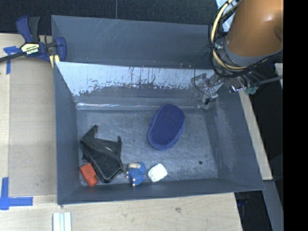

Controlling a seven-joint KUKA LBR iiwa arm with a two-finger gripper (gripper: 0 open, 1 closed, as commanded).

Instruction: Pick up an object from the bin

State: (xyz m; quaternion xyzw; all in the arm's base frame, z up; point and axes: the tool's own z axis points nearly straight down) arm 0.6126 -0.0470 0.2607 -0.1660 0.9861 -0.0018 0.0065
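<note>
My gripper (207,94) hangs at the bin's back right corner, above the floor, with nothing visible between its fingers. A blue oval pad-like thing (166,126) lies on the bin floor just below and left of it, apart from the fingers. The fingertips sit close together against the back wall.
Along the front left of the bin lie a black folded thing (102,155), a small orange-red block (88,173), a small blue toy-like piece (136,173) and a white rounded piece (157,172). The arm's orange cover and cables hang over the back right rim.
</note>
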